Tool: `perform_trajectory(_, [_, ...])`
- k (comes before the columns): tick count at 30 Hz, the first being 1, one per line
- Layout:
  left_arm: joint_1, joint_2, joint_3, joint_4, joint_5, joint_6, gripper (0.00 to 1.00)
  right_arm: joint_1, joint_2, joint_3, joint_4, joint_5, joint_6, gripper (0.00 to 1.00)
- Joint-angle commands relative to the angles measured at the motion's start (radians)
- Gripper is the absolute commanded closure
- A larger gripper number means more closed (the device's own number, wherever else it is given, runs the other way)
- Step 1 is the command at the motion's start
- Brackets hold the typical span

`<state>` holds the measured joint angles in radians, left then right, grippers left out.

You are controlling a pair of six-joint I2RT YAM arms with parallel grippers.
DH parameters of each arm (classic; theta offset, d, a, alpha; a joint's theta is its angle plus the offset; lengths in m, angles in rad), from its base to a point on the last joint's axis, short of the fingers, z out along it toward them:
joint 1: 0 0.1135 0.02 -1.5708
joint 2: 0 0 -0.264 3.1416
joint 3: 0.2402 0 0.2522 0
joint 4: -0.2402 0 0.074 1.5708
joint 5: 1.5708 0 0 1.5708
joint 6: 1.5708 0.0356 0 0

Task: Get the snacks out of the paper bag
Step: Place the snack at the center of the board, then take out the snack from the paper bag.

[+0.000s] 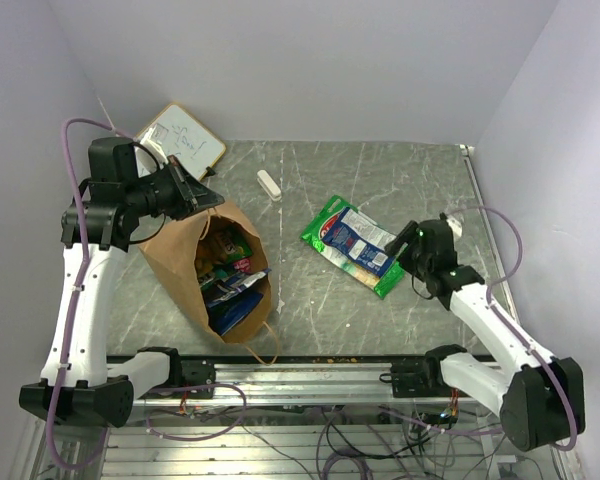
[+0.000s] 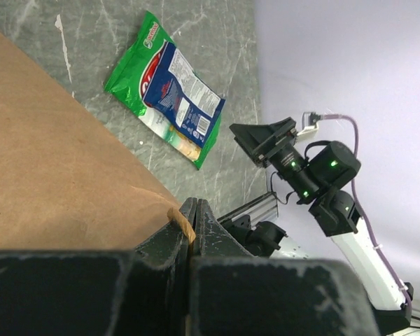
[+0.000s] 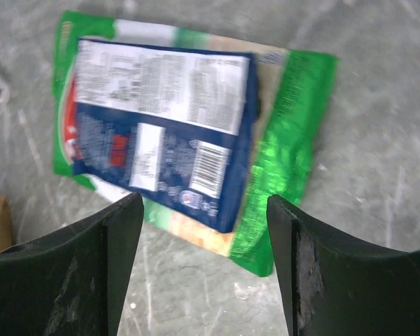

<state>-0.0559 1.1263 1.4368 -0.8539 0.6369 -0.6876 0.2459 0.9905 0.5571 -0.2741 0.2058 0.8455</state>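
Observation:
The brown paper bag (image 1: 180, 262) is on the table at the left, its mouth facing up, with several packets (image 1: 230, 280) still showing inside. My left gripper (image 1: 202, 193) is shut on the bag's twisted paper handle (image 2: 183, 222) at the bag's far end. A green packet (image 1: 332, 222) lies on the table to the right with a blue packet (image 1: 365, 242) on top of it. They also show in the left wrist view (image 2: 178, 98). My right gripper (image 3: 204, 231) is open and empty, just above the right edge of the two packets (image 3: 161, 133).
A small white block (image 1: 269, 184) lies at the back centre. A wood-framed whiteboard (image 1: 183, 138) leans at the back left. The aluminium rail (image 1: 310, 375) runs along the near edge. Walls close in on three sides.

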Motion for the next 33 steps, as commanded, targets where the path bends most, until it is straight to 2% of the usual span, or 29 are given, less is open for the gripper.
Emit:
perform_trajectory(1, [0.002, 0.006, -0.007, 0.027, 0.028, 0.023, 0.93, -0.005, 0.063, 0.171, 0.053, -0.206, -0.248, 0.29])
perform_trajectory(6, [0.002, 0.009, 0.006, 0.031, 0.023, 0.024, 0.93, 0.032, 0.216, 0.331, 0.172, -0.527, -0.342, 0.28])
perform_trajectory(9, [0.002, 0.006, 0.001, 0.043, 0.024, 0.013, 0.93, 0.166, 0.280, 0.447, 0.198, -0.609, -0.415, 0.27])
perform_trajectory(13, [0.001, -0.010, -0.013, 0.043, 0.012, 0.006, 0.93, 0.418, 0.313, 0.566, 0.241, -0.689, -0.600, 0.25])
perform_trajectory(18, [0.002, -0.032, -0.049, 0.077, 0.013, -0.031, 0.93, 0.602, 0.337, 0.636, 0.314, -0.894, -0.766, 0.24])
perform_trajectory(21, [0.002, -0.038, -0.052, 0.080, 0.009, -0.039, 0.93, 0.719, 0.346, 0.651, 0.244, -0.868, -0.975, 0.22])
perform_trajectory(26, [0.001, -0.046, -0.050, 0.079, 0.003, -0.042, 0.93, 0.850, 0.444, 0.754, -0.029, -0.802, -1.403, 0.21])
perform_trajectory(33, [0.002, -0.067, -0.062, 0.073, -0.006, -0.052, 0.93, 0.887, 0.615, 0.917, -0.280, -0.745, -1.736, 0.23])
